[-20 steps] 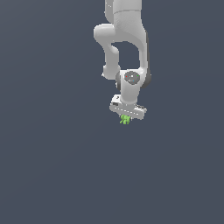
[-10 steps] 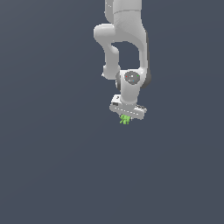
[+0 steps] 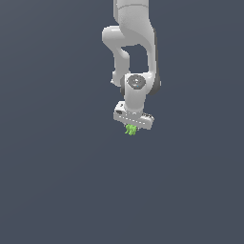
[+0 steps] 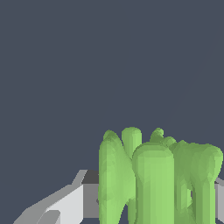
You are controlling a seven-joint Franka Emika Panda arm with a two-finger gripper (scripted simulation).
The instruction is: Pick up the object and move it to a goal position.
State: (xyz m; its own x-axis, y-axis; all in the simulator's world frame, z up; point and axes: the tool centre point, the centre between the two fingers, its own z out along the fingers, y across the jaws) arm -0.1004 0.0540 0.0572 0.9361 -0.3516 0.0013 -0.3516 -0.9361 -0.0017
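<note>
The object (image 3: 130, 129) is a tiny lime-green spiky thing that pokes out just below my white gripper (image 3: 132, 126) in the exterior view. In the wrist view the object (image 4: 153, 179) fills the space close to the camera as a cluster of green lobes, with a grey-white finger (image 4: 65, 205) on each side of it. The gripper is shut on the object. The white arm (image 3: 133, 47) comes down from the top of the exterior view and hides the fingers.
A plain dark grey surface (image 3: 57, 181) fills the rest of both views. No other thing shows on it.
</note>
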